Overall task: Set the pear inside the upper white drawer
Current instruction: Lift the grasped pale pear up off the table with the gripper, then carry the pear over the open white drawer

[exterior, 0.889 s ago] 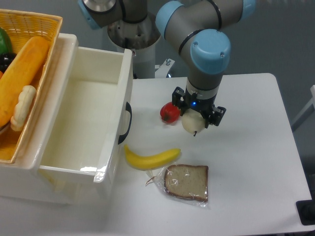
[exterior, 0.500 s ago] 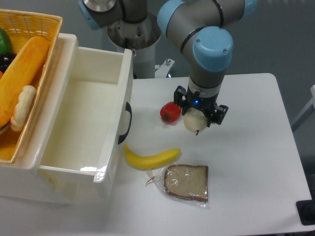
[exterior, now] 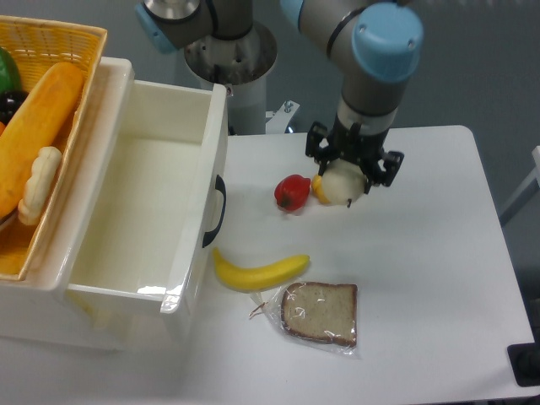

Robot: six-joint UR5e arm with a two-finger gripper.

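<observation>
The round-cornered white table (exterior: 422,278) is carrying everything here. Sitting at its left is the large, deep, glossy white plastic drawer (exterior: 135,202), pulled open with its dark curved handle (exterior: 216,211) facing the middle of the table. A yellow wicker basket (exterior: 63,42) is resting at the far left against the drawer's rim, holding a long orange loaf-shaped item (exterior: 34,126) and a small cream knobbly piece (exterior: 38,184).

The grey and light-blue robot arm (exterior: 371,51) is reaching down from the top of the view over the table's middle. Its black two-finger gripper (exterior: 348,175) is clamping the small pale cream-white pear (exterior: 340,187) between its jaws, so the pear is sitting in the gripper to the right of the drawer and outside it (whether it is touching the table cannot be told).

A slice of brown bread in a clear plastic bag (exterior: 319,314) is lying near the table's front edge. Just to its left, a curved yellow banana (exterior: 257,272) is lying beside the drawer front. A small red fruit (exterior: 291,192) is sitting just left of the pear, and a sliver of a yellow fruit (exterior: 319,186) is peeking out between them.
</observation>
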